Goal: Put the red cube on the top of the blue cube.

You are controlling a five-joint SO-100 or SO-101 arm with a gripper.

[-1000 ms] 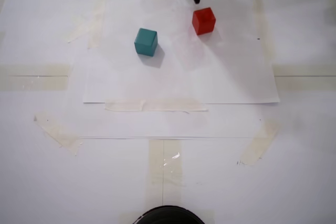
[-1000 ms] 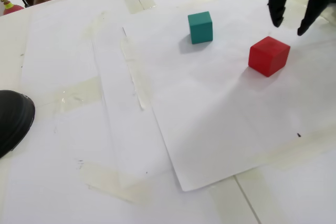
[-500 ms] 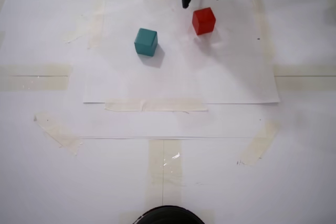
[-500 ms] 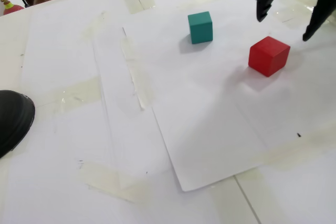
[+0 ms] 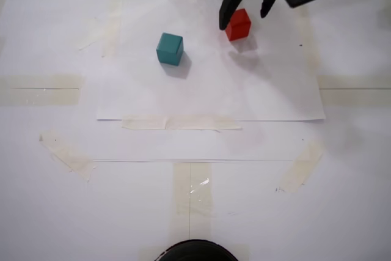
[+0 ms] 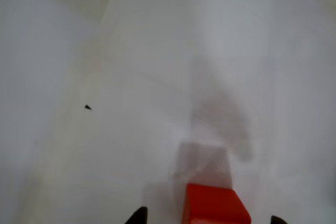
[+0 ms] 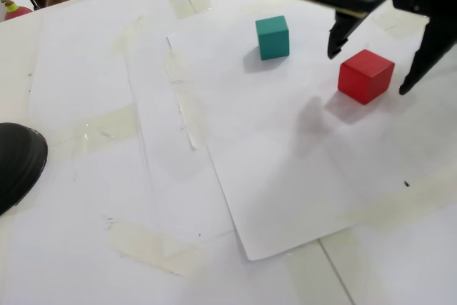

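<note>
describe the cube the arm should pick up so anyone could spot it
Find the white paper sheet taped to the table. Two small cubes sit on it; take the red cube lying between the open black fingers of the gripper. The other, the blue cube, is teal and stands apart.

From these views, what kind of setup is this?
Likely a tabletop robot test rig, not a home scene: white paper sheets taped down with masking tape, plus only two small cubes, red and teal, under an open gripper.
</note>
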